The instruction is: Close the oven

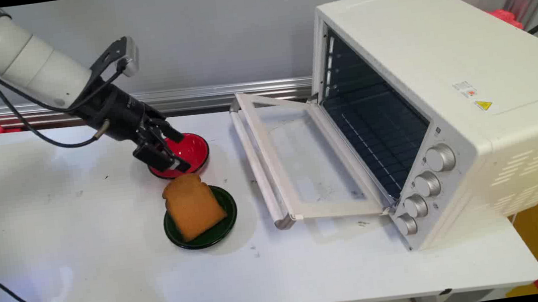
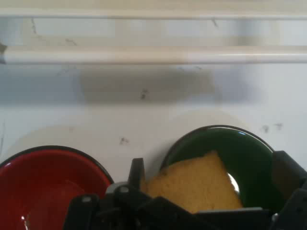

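Left of centre: gripper (image 1: 170, 154), jaws wide and empty, poised low over the red dish (image 1: 193, 149), just beyond the toast (image 1: 193, 205). Toast leans on green dish (image 1: 221, 225). Right: oven (image 1: 445, 100), door (image 1: 301, 167) dropped flat.

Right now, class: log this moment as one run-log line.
gripper: open, over red bowl | toast: on green plate | oven door: open

The main view looks down from above the near edge of the white table (image 1: 111, 280) toward the far wall, while the hand view sits low and close — both share the round green plate (image 1: 222, 227) (image 2: 254, 158) and red bowl (image 1: 195, 149) (image 2: 29, 191).
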